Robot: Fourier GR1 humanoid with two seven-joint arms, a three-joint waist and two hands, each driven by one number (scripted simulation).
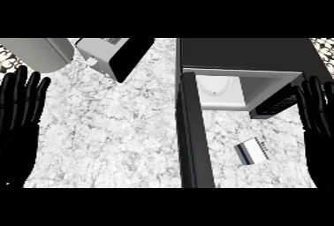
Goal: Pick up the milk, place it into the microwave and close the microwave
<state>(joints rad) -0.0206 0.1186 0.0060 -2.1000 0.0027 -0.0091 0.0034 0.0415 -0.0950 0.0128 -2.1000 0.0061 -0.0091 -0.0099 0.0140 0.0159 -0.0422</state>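
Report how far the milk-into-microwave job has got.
Done: only that the microwave stands open, its door swung out. In hand: nothing; the left hand and right hand rest open at the edges. Left: the milk lies on the counter; picking, placing and closing remain.

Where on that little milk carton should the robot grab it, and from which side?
Probably across the narrow sides of the milk. It lies tilted on the counter, in front of the open microwave. The right hand, open nearby, could come down from above.
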